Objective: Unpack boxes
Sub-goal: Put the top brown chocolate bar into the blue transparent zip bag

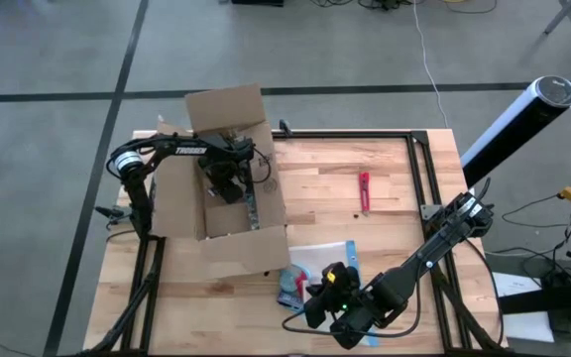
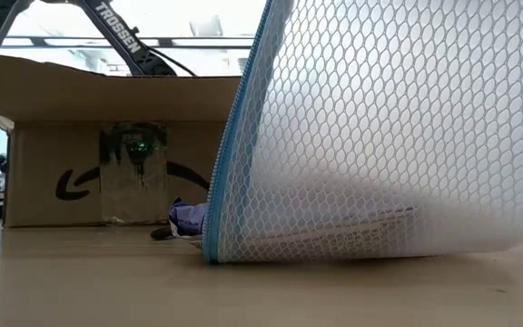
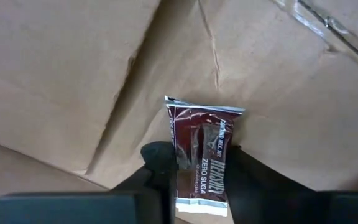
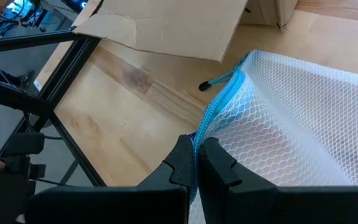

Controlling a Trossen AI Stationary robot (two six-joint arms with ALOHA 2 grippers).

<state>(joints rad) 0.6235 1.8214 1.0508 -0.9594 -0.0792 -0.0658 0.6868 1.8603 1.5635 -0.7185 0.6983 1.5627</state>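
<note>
The brown cardboard box [image 1: 228,178] stands open at the table's far left, its flaps spread; the low view shows its taped side [image 2: 107,173]. My left gripper [image 1: 228,183] reaches down into it and is shut on a dark red candy wrapper [image 3: 204,149]. A clear mesh pouch with a blue zip edge [image 1: 323,260] lies near the front edge and fills the low view [image 2: 389,136]. My right gripper [image 1: 327,286] is shut on it. My left gripper pinches the wrapper's lower half [image 3: 197,171] between its two fingers [image 3: 157,158], one on each long side. The fingers come from above, down into the box. The wrapper's crimped free end [image 3: 204,107] sticks out past the fingertips toward the cardboard. My right gripper pinches the pouch's blue zip edge [image 4: 211,118] between its two fingers [image 4: 182,158]. That edge is raised off the table and the pouch stands tilted. The pouch's lower part [image 2: 352,250] rests on the wood.
A small red tool [image 1: 364,190] lies on the wood right of the box. A small purple-blue item [image 2: 187,218] sits at the pouch's left foot. Black frame rails [image 1: 419,178] run along the table's sides. Bare wood lies between box and tool.
</note>
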